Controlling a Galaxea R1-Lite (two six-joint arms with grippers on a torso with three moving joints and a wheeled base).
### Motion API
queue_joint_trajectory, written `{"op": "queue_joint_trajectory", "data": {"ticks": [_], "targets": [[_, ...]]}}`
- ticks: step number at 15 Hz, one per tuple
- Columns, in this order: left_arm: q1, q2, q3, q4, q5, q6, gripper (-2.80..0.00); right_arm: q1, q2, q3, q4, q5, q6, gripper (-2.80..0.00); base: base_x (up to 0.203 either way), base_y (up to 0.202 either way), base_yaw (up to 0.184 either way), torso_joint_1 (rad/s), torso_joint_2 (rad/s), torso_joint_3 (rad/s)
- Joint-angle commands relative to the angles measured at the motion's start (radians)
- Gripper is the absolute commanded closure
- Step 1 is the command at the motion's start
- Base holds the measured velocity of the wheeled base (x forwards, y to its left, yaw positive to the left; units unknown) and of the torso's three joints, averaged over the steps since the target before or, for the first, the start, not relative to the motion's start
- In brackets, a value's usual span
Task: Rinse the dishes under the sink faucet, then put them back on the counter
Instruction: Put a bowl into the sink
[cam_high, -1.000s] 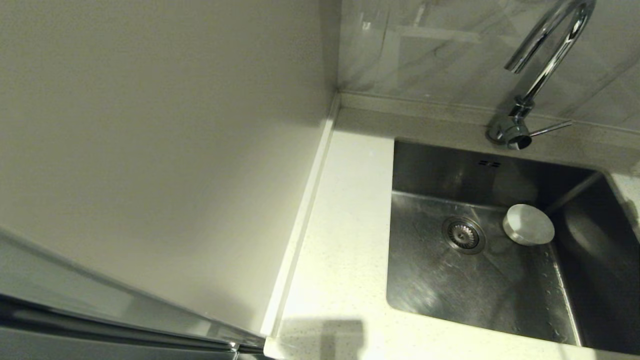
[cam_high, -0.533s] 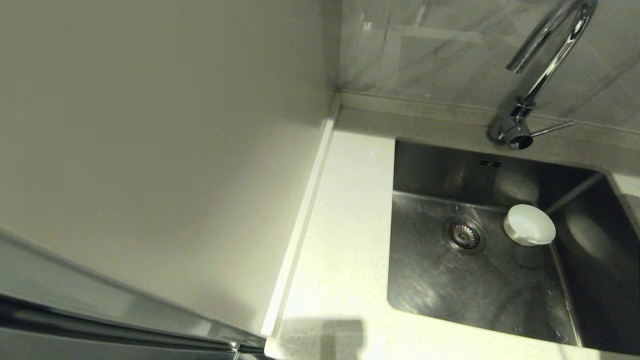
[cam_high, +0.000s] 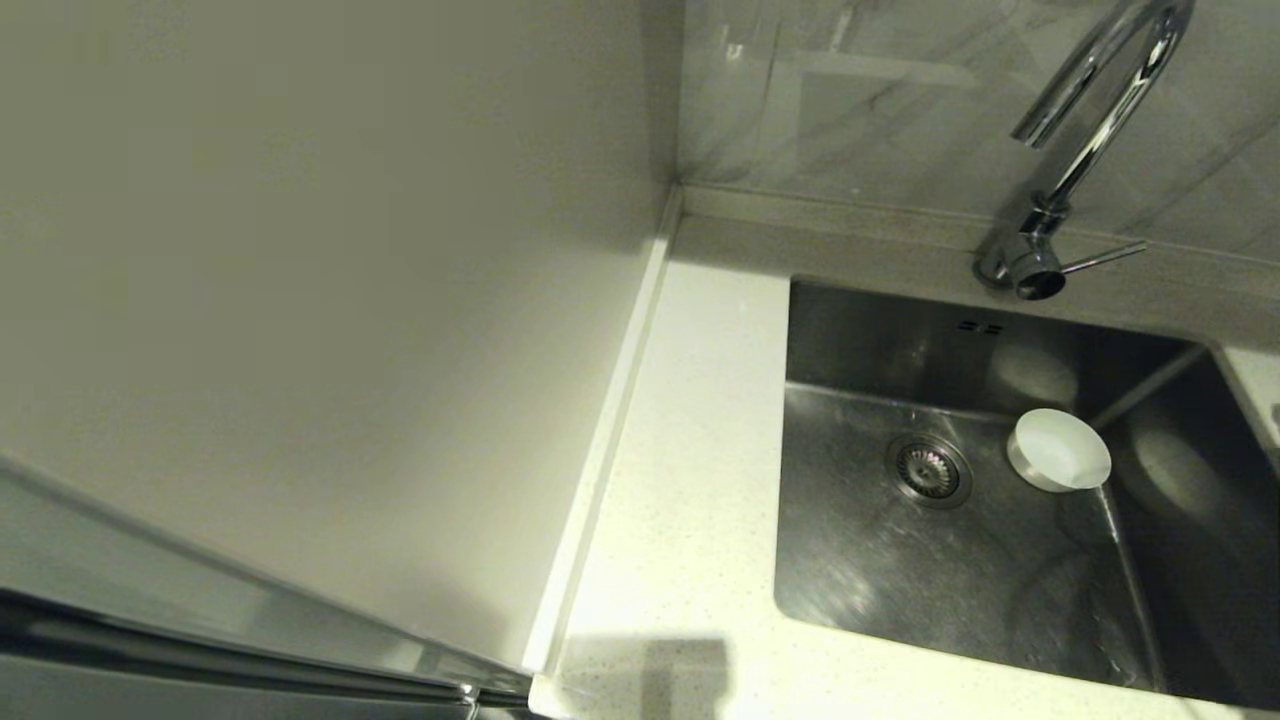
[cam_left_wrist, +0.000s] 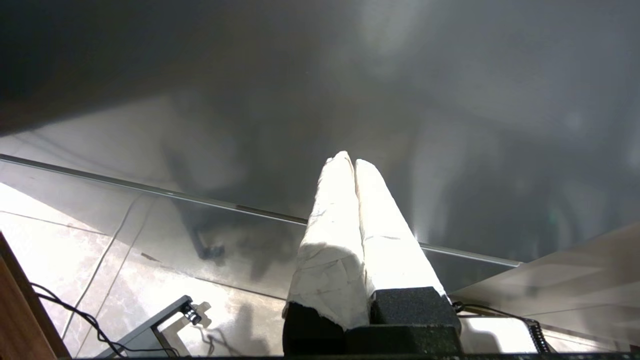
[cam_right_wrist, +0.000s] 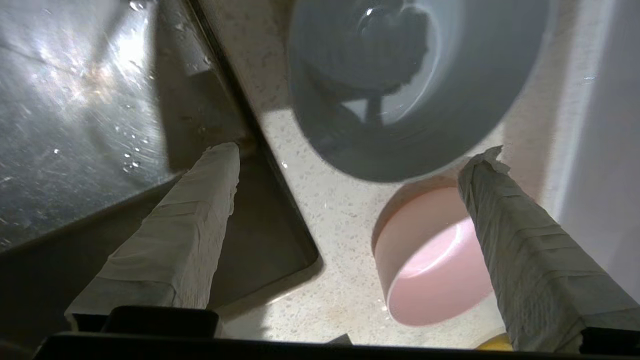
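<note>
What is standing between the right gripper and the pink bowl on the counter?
Nothing visible. The right gripper is open above the counter, and the pink bowl lies uncovered beside its finger. The pale blue bowl sits farther on, not between.

The white bowl (cam_high: 1058, 450) in the sink (cam_high: 900, 590) changed a little. A second ago it looked blurry and sat right of the middle of the frame. Then it turned sharp and moved at most a hair to the right. The faucet (cam_high: 1090, 130) at the upper right also shifted a tiny bit to the right. The shadows on the right side of the sink changed shape.
</note>
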Motion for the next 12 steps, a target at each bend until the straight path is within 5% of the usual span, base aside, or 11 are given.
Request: {"op": "queue_joint_trajectory", "data": {"ticks": [1, 4, 5, 6, 12], "targets": [[0.001, -0.003, 0.0, 0.0, 0.0, 0.0, 0.0, -0.008, 0.07, -0.001, 0.005, 0.013, -0.001, -2.8, 0.0, 0.0, 0.0, 0.0, 0.0, 0.0], [0.001, -0.003, 0.0, 0.0, 0.0, 0.0, 0.0, -0.006, 0.094, -0.009, 0.002, 0.029, -0.003, -2.8, 0.0, 0.0, 0.0, 0.0, 0.0, 0.0], [0.001, -0.004, 0.0, 0.0, 0.0, 0.0, 0.0, -0.006, 0.097, -0.004, 0.002, 0.029, -0.006, -0.73, 0.0, 0.0, 0.0, 0.0, 0.0, 0.0], [0.001, -0.003, 0.0, 0.0, 0.0, 0.0, 0.0, -0.006, 0.106, -0.002, 0.003, 0.032, -0.006, 0.0, 0.0, 0.0, 0.0, 0.0, 0.0, 0.0], [0.001, -0.003, 0.0, 0.0, 0.0, 0.0, 0.0, -0.006, 0.128, -0.005, -0.037, 0.05, -0.012, 0.0, 0.0, 0.0, 0.0, 0.0, 0.0, 0.0]]}}
